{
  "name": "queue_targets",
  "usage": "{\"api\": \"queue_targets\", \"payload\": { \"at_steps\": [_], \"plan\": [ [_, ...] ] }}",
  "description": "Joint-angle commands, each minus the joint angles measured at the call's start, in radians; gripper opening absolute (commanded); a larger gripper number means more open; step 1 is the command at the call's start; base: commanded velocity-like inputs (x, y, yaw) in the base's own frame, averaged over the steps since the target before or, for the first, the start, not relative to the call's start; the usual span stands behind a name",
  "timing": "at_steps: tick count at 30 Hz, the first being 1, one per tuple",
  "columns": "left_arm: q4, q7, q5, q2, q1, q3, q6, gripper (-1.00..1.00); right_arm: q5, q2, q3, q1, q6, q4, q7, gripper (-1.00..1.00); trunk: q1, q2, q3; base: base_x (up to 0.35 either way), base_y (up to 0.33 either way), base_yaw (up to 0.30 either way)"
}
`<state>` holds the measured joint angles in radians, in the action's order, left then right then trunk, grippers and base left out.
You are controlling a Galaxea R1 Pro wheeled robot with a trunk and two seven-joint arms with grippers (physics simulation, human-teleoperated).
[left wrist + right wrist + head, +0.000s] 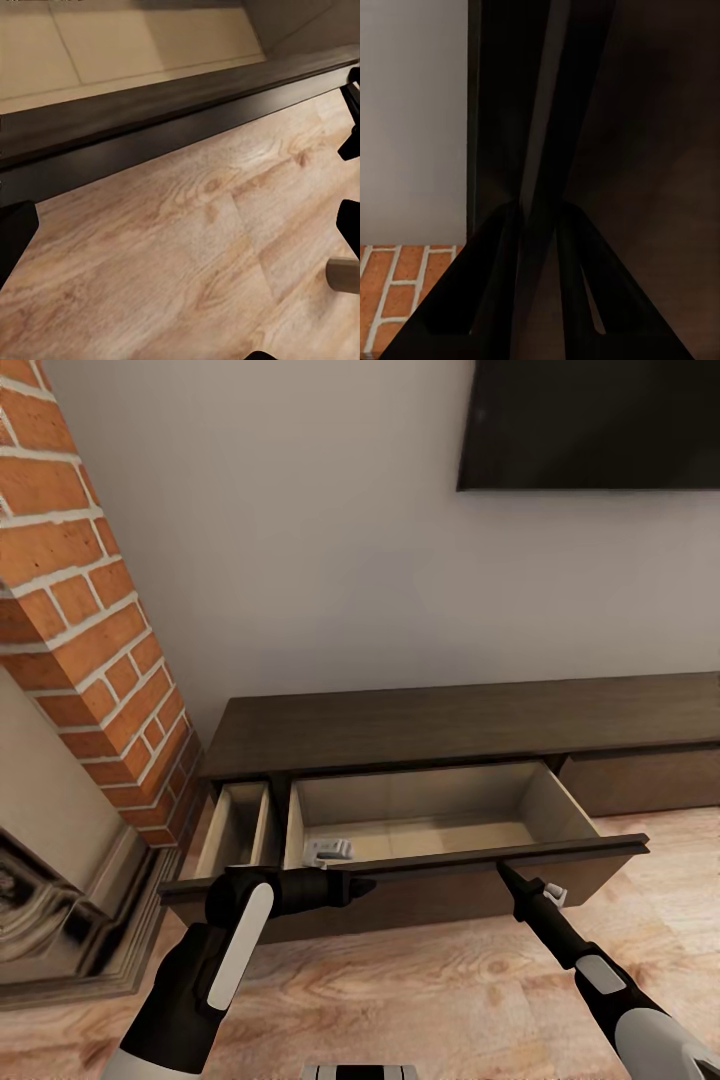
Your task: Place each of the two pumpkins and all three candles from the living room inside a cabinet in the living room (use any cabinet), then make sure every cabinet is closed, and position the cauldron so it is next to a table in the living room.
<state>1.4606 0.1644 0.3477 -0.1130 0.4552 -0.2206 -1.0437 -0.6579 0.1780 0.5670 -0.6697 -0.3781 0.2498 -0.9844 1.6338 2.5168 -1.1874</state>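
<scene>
So the cabinet (450,725) is stood open, wide drawer (420,865) pulled out; its front lip is pinched by the right gripper (503,870), probably for sliding. Left gripper (365,884) is parked alongside, fingers spread, nothing held.

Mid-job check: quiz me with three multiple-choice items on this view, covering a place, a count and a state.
1. The brick column stands where?
A. Left of the cabinet
B. Right of it
C. Behind the robot

2. How many cabinet drawers are pulled out?
A. None
B. Two
C. Four

3. The left pincer is:
A. Open
B. Shut on a pumpkin
C. Shut on a candle

Answers:
1 A: the brick column rises by the left end of the cabinet.
2 B: the wide drawer and the narrow drawer show pale insides.
3 A: the fingers of the left pincer are spread wide over floor.
</scene>
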Motion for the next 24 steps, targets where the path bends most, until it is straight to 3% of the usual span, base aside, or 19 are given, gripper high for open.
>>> {"api": "queue_targets", "payload": {
  "at_steps": [1, 21, 22, 24],
  "plan": [
    [0.0, 0.01, -0.01, -0.001, 0.001, 0.001, -0.004, 1.0, -0.009, -0.026, -0.027, -0.001, -0.02, -0.001, -0.036, -1.0, 0.0, 0.0, -0.001, -0.027, 0.0, 0.0],
    [0.001, 0.01, -0.01, 0.0, 0.0, 0.0, -0.004, 1.0, -0.009, -0.026, -0.027, -0.001, -0.021, -0.001, -0.036, -1.0, 0.0, 0.0, -0.001, -0.025, 0.0, 0.0],
    [0.001, 0.01, -0.01, 0.0, 0.0, 0.0, -0.004, 1.0, -0.009, -0.026, -0.027, -0.001, -0.02, -0.001, -0.036, 1.0, 0.0, 0.0, -0.001, -0.007, 0.0, 0.0],
    [0.001, 0.01, -0.01, 0.0, 0.0, 0.001, -0.004, 1.0, -0.009, -0.026, -0.027, -0.001, -0.02, -0.001, -0.036, 1.0, 0.0, 0.0, -0.001, -0.003, 0.0, 0.0]
  ]
}}
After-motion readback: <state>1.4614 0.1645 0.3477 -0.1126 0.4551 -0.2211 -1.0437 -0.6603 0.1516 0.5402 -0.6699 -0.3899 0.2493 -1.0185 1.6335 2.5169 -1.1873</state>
